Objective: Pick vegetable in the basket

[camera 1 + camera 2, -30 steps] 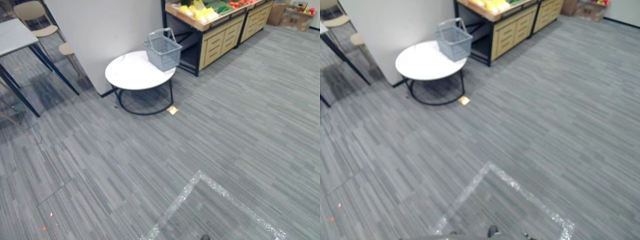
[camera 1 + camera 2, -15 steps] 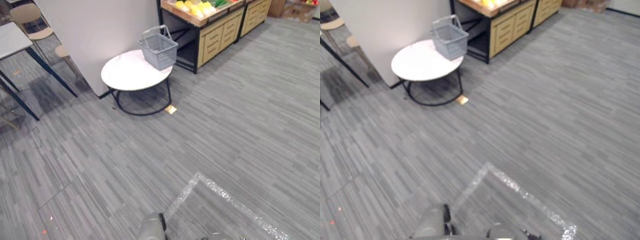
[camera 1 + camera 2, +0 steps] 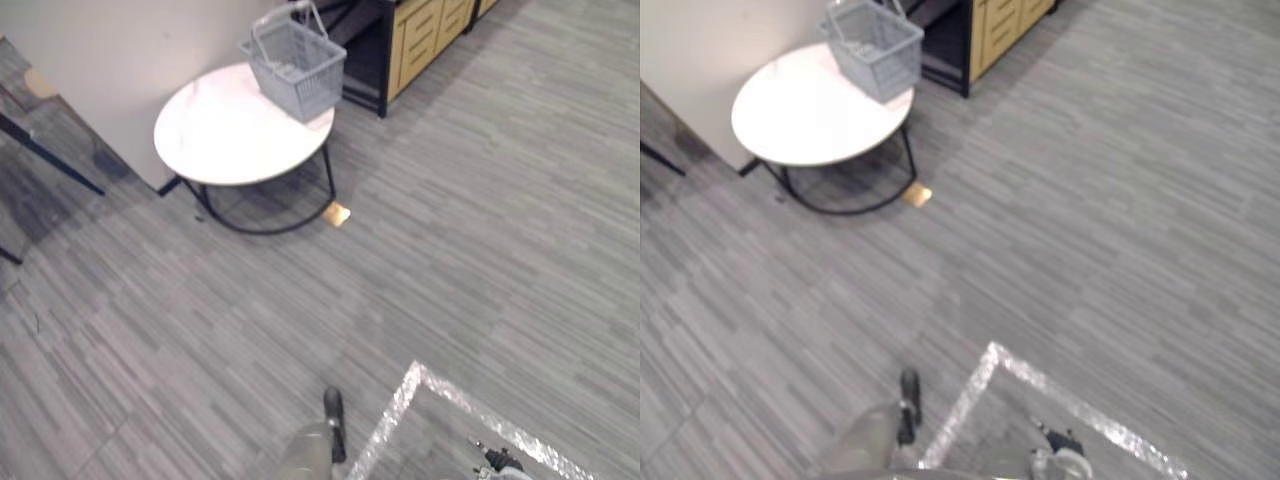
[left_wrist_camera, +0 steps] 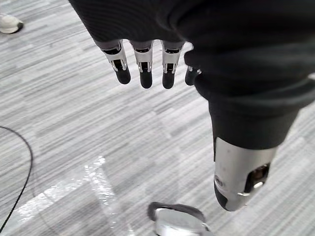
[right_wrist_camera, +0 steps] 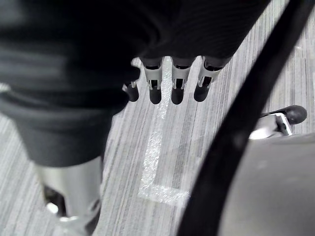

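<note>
No text, label, number or sign can be read anywhere. The grey basket (image 3: 297,68) on the white round tabletop (image 3: 215,135) has plain mesh walls with no legible print. The yellow drawer fronts (image 3: 415,45) of the stand beside it carry no readable marks. The small tan card (image 3: 337,213) on the floor by the table's leg is too small to tell whether anything is written on it. The silvery tape line (image 3: 393,410) on the carpet bears no lettering.
</note>
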Motion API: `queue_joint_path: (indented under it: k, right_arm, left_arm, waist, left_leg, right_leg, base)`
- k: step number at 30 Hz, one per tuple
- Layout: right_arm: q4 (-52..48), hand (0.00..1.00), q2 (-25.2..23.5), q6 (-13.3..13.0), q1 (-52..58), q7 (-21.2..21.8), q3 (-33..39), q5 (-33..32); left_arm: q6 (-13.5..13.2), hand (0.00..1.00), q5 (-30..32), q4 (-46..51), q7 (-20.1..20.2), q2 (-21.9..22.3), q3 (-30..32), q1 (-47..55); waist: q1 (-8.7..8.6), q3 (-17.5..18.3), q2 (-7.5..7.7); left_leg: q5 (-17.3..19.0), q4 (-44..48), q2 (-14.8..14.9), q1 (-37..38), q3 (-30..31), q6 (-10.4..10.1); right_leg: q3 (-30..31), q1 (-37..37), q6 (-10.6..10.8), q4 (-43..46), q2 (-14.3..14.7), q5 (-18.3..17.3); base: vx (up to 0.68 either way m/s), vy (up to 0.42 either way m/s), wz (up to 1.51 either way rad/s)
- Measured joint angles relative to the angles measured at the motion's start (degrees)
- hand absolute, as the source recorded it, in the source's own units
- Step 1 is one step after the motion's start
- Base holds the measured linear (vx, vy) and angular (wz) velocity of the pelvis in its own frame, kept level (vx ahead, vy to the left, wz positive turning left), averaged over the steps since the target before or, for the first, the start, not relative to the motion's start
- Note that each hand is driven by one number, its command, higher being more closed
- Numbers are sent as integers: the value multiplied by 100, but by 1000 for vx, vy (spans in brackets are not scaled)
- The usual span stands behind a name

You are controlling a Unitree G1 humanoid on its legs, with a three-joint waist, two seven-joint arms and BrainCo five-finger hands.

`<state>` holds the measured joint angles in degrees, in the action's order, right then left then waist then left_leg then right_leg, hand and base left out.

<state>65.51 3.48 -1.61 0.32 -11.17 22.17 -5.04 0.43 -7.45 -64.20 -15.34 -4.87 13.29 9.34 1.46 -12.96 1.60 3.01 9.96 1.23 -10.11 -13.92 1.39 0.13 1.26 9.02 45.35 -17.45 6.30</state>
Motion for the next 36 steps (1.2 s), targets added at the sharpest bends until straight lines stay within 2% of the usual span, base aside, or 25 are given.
queue_joint_path:
  k: [3,4,6,7,8,10,12,13,14,15,16,17,19,21,23,24,25,26,27,29,31,33,34,35,36]
  right_arm:
    - [-41,0,13,3,6,35,5,8]
    - [-60,0,8,5,17,35,0,7]
    - [-119,0,3,7,34,32,3,-3]
    - [-185,0,-8,-3,97,35,11,-25]
    - [-192,0,5,-9,109,34,29,-34]
    - [-197,0,4,-4,110,27,110,-54]
    - [-170,0,-93,14,158,19,237,-55]
    - [-170,0,-118,16,187,20,263,-55]
    - [-168,0,-120,46,222,30,369,-54]
    - [-170,0,-105,42,265,27,451,-54]
    - [-174,0,-71,35,295,27,452,-53]
    - [-167,0,-26,31,272,28,459,-45]
    - [-181,0,7,8,261,32,449,-6]
    - [-166,0,34,22,334,12,261,13]
    - [-161,0,123,17,312,-7,93,12]
    - [-160,0,154,10,290,-19,56,12]
    - [-156,0,181,17,255,-34,-4,8]
    - [-154,0,181,18,223,-40,-17,7]
    - [-131,0,181,21,187,-48,-7,4]
    - [-139,0,175,20,95,-50,5,4]
    - [-173,0,153,20,78,-53,10,4]
    - [-225,0,130,10,102,-76,-3,0]
    - [-219,0,117,15,105,-84,-18,2]
    - [-206,0,66,17,76,-76,-70,9]
    - [-188,0,23,16,18,-46,-190,31]
  left_arm:
    - [-1,0,3,279,56,-78,-187,-124]
    - [-36,0,7,342,65,-80,-216,-173]
    - [-31,0,-1,319,61,-111,-219,-285]
    - [-61,0,-50,326,60,-74,-214,-370]
    - [-72,0,-67,327,58,-44,-206,-416]
    - [-84,0,-106,309,53,28,-156,-569]
    - [-103,0,-117,244,39,72,116,-660]
    - [-105,0,-116,208,30,98,232,-665]
    - [-93,0,-91,36,14,228,506,-695]
    - [-87,0,-81,-43,14,332,630,-674]
    - [-87,0,-76,-103,17,413,694,-672]
    - [-117,0,-77,-82,11,482,743,-674]
    - [-110,0,-55,-93,-3,462,740,-663]
    - [-98,0,-37,-83,-22,394,735,-659]
    - [-91,0,-39,-87,-33,365,734,-634]
    - [-86,0,-39,-105,-39,347,733,-615]
    - [-66,0,-39,-116,-50,327,747,-558]
    - [-59,0,-39,-117,-53,320,739,-525]
    - [-33,0,-36,-131,-55,338,687,-441]
    - [-3,0,-46,-153,-54,349,656,-320]
    - [16,0,-36,-156,-50,355,608,-227]
    - [22,0,-28,-166,-46,400,541,-70]
    - [29,0,-27,-189,-45,402,520,-47]
    - [32,0,-23,-190,-26,364,498,16]
    - [16,0,-7,-180,-26,299,447,-30]
  waist:
    - [-66,-45,30]
    - [-199,-71,-11]
    - [-286,-105,-34]
    - [-301,-130,-74]
    - [-303,-151,-115]
    - [-303,-210,-217]
    - [-291,-213,-127]
    - [-289,-217,-107]
    - [-307,-264,-219]
    - [-337,-209,-391]
    - [-327,-146,-496]
    - [-273,-104,-627]
    - [-301,-109,-605]
    - [-294,-131,-567]
    - [-285,-137,-568]
    - [-287,-141,-565]
    - [-263,-161,-529]
    - [-257,-170,-514]
    - [-227,-179,-501]
    - [-133,-188,-489]
    - [-82,-188,-484]
    - [-28,-194,-533]
    - [14,-204,-505]
    - [101,-142,-437]
    - [93,-125,-302]
  left_leg:
    - [270,-195,-125,710,78,102]
    - [330,-436,-148,1182,148,130]
    - [351,-630,-130,1598,209,148]
    - [400,-696,-58,1852,226,161]
    - [473,-696,1,1930,246,128]
    - [791,-703,189,2074,377,-147]
    - [1139,-786,260,2295,514,-393]
    - [1240,-791,276,2359,534,-483]
    - [1548,-795,458,2638,689,-557]
    - [1661,-775,646,2727,712,-428]
    - [1625,-707,734,2742,780,-412]
    - [1391,-297,866,2659,877,-616]
    - [967,892,1010,2257,1149,-733]
    - [-246,2925,1267,1443,1302,-1214]
    - [-256,4030,1408,920,1052,-1118]
    - [-74,4501,1448,619,809,-988]
    - [227,4755,1407,244,445,-735]
    - [336,4716,1379,107,290,-667]
    - [531,4409,1314,-177,32,-680]
    - [590,3199,1133,-397,-208,-701]
    - [346,1444,835,-467,-257,-556]
    - [-213,-420,620,-373,-17,-582]
    - [-490,-262,593,-396,-33,-573]
    - [-605,99,484,-533,-144,-473]
    - [-373,565,439,-760,-299,-141]
  right_leg:
    - [-341,790,-157,1763,-108,-411]
    - [-694,1155,-271,2113,-77,-889]
    - [-1107,1410,-449,1828,-42,-1383]
    - [-1469,1619,-491,941,42,-1592]
    - [-1603,1679,-504,497,94,-1599]
    - [-1729,1839,-391,-1127,279,-1463]
    - [-1456,1816,-228,-3621,317,-680]
    - [-1322,1812,-171,-3943,294,-585]
    - [-1216,1890,-80,-3559,367,-106]
    - [-1227,2063,-122,-3027,533,-170]
    - [-1219,2164,-244,-2730,606,-247]
    - [-1237,2229,-619,-2289,705,-584]
    - [-1387,1958,-703,-2095,748,-986]
    - [-1665,1289,-833,-2109,757,-1357]
    - [-1748,867,-911,-2247,768,-1585]
    - [-1818,580,-910,-2425,778,-1625]
    - [-1909,67,-859,-2789,782,-1665]
    - [-1932,-117,-841,-2931,781,-1677]
    - [-2005,-430,-815,-3197,780,-1678]
    - [-2105,-753,-644,-3495,747,-1644]
    - [-2166,-1049,-449,-3697,690,-1738]
    - [-2196,-1464,-132,-3881,634,-1933]
    - [-2188,-1574,-66,-3927,578,-1978]
    - [-2121,-1712,-147,-4058,485,-2069]
    - [-1931,-1728,-248,-4145,433,-2009]
  base:
    - [505,173,9]
    - [462,70,15]
    - [461,-8,22]
    - [386,-82,23]
    - [374,-148,27]
    - [329,-193,29]
    - [463,-340,28]
    - [596,-446,21]
    - [524,-383,21]
    - [646,-447,20]
    - [564,-365,6]
    - [561,-387,-2]
    - [529,-386,15]
    - [502,-276,42]
    - [435,-142,25]
    - [530,-101,34]
    - [410,-52,34]
    - [477,-30,32]
    - [362,28,11]
    - [354,90,0]
    - [351,170,7]
    - [506,305,3]
    - [582,344,-6]
    - [514,216,6]
    - [610,256,10]
